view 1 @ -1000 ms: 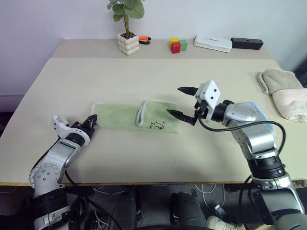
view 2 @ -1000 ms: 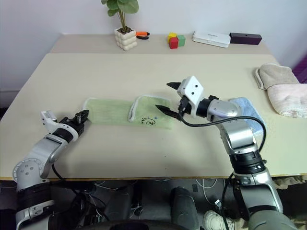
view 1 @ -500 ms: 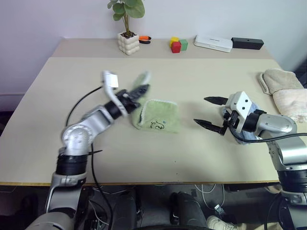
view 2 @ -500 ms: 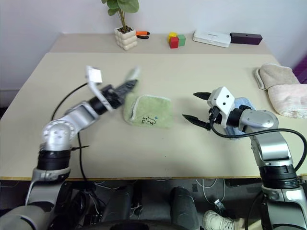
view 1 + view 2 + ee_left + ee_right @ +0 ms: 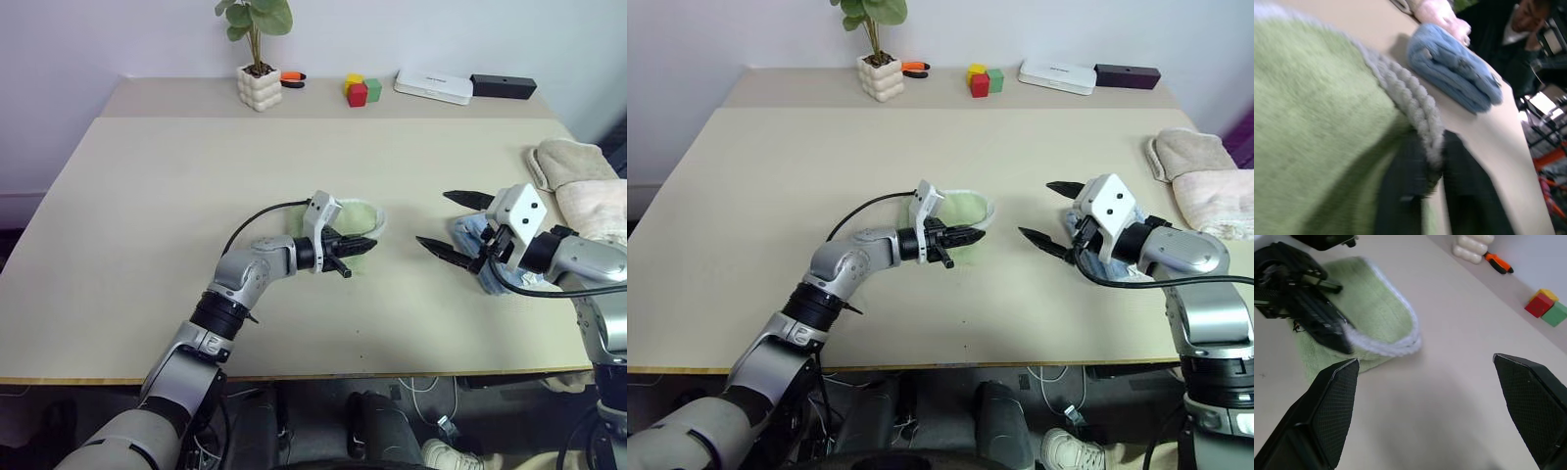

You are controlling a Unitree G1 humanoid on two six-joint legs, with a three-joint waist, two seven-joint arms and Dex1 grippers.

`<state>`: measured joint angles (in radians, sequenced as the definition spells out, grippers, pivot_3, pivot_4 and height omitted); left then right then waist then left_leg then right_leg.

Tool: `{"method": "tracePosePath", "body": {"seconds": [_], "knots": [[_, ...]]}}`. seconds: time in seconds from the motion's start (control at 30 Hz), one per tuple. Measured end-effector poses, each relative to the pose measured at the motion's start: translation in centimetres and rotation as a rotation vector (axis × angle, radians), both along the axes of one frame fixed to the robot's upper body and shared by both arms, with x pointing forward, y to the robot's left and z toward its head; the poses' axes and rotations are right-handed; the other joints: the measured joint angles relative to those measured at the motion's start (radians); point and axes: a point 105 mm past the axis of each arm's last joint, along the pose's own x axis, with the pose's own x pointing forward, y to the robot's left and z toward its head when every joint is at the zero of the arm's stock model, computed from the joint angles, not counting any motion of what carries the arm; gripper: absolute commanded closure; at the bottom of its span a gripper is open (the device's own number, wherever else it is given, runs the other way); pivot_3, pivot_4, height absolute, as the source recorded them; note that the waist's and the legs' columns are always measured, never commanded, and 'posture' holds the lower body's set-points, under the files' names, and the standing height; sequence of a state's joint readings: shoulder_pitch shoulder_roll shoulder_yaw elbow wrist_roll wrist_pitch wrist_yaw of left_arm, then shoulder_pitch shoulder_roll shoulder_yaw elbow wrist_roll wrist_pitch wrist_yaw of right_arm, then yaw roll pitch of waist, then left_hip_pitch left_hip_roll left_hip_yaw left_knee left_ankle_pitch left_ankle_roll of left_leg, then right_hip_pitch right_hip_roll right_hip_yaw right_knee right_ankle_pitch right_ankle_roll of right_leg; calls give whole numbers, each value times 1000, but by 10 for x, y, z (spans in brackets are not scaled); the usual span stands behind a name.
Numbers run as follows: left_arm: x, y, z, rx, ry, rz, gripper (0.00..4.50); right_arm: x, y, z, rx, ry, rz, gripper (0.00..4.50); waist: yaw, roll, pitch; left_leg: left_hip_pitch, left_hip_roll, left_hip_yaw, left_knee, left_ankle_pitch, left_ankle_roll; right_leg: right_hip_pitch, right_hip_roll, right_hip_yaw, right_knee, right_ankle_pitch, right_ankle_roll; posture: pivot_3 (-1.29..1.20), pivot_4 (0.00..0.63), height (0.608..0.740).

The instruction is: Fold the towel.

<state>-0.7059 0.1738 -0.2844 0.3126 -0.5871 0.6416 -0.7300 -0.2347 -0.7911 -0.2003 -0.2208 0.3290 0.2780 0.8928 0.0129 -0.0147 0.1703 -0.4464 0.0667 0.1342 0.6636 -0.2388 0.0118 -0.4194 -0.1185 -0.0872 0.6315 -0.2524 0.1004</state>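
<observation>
The light green towel (image 5: pixel 363 212) lies bunched in the middle of the table, its whitish edging (image 5: pixel 1400 340) raised in a loop along the right side. My left gripper (image 5: pixel 351 255) reaches in from the left, level and pointing right. In the left wrist view its black fingers (image 5: pixel 1400 196) sit either side of that edging (image 5: pixel 1420 117), shut on it. To the right of the towel my right gripper (image 5: pixel 433 219) hovers a hand's width away, open wide with nothing between its fingers (image 5: pixel 1327 401).
A small blue cloth (image 5: pixel 470 231) lies under my right hand. Beige and pinkish folded towels (image 5: pixel 578 176) sit at the table's right edge. Along the back stand a potted plant (image 5: pixel 260 83), coloured blocks (image 5: pixel 362 91), a white box (image 5: pixel 433 86) and a black box (image 5: pixel 504 86). A person (image 5: pixel 1520 24) sits beyond the table.
My left gripper swept from the table's left side across to the right, carrying the towel's left end over the folded part. My right gripper drew away to the right, staying open.
</observation>
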Motion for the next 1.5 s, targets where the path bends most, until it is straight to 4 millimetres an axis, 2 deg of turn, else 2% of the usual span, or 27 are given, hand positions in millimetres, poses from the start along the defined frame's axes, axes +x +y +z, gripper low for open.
{"method": "tracePosePath", "body": {"seconds": [0.17, 0.37, 0.57, 0.63, 0.73, 0.83, 0.93, 0.97, 1.0, 1.03, 1.23, 1.37, 1.5], "knots": [[-7, -1, 4, -17, 7, -46, 68, 1, 1, 4, 2, -19, -10, 0, -1, 0, 0, 0, 0, 0, 0, 0, 0, 0, 0, 0, 0, 0, 0, 0, 150, 735], [-27, 11, 31, -129, -83, -125, 68, 18, 0, 17, 74, -78, -53, 0, -6, 1, 0, 1, 0, 0, 0, 0, 0, 0, 0, 0, 1, 0, 0, 0, 150, 735], [-37, 38, 92, -367, -180, -142, 68, 41, 2, 36, 188, -151, -116, 0, -1, 1, 0, 1, 0, 0, 1, 3, -5, 1, 0, 0, 1, 0, 1, 0, 150, 735], [-30, 48, 103, -408, -196, -79, 68, 47, 9, 39, 251, -158, -126, 0, -3, 1, 0, 1, 0, 0, 1, 3, -5, 1, 0, 0, 2, 1, 2, 0, 150, 735], [1, 66, 113, -445, -233, 138, 68, 57, 22, 38, 316, -149, -156, 0, -2, 1, 0, 2, 0, 1, 1, 3, -5, 3, 0, 0, 2, 1, 2, 0, 150, 735], [38, 96, 104, -434, -228, 424, 68, 68, 33, 30, 416, -136, -247, 0, -3, 1, 0, 2, 0, 1, 1, 3, -5, 3, 0, 0, 2, 1, 2, 0, 150, 735], [52, 109, 89, -410, -208, 564, 68, 69, 53, 14, 449, -87, -275, 0, -2, 1, 0, 1, 0, 2, 1, 4, -6, 3, 0, -1, 2, 1, 2, 0, 150, 735], [54, 110, 85, -409, -192, 592, 595, 67, 65, 8, 457, -64, -266, 569, -2, 1, 0, 1, 0, 3, 1, 4, -6, 2, 0, -1, 2, 1, 2, 0, 150, 735], [54, 109, 81, -410, -179, 602, 912, 66, 74, 3, 469, -42, -259, 882, -2, 1, 0, 0, 0, 3, 1, 4, -6, 2, 0, -1, 2, 1, 3, 0, 150, 735], [54, 105, 78, -416, -165, 598, 1412, 66, 81, -1, 495, -16, -266, 1385, -1, 1, 0, 0, 0, 3, 1, 4, -6, 2, 0, -1, 2, 1, 3, 0, 150, 735], [49, 76, 61, -381, -122, 574, 4483, 64, 104, -12, 551, 33, -321, 4462, -5, 1, 0, 1, 0, 2, 1, 4, -6, 2, 0, -1, 2, 2, 3, 0, 150, 735], [47, 61, 54, -343, -125, 562, 4483, 60, 117, -32, 536, 76, -361, 4462, -8, 1, 0, 1, 0, 2, 1, 4, -6, 2, 0, -1, 2, 2, 3, 0, 150, 735], [45, 57, 23, -251, -79, 571, 4483, 55, 138, -84, 458, 235, -379, 4462, -20, 1, 0, 1, 0, 2, 0, 4, -6, 2, 1, -1, 2, 2, 3, 0, 150, 735]]}}
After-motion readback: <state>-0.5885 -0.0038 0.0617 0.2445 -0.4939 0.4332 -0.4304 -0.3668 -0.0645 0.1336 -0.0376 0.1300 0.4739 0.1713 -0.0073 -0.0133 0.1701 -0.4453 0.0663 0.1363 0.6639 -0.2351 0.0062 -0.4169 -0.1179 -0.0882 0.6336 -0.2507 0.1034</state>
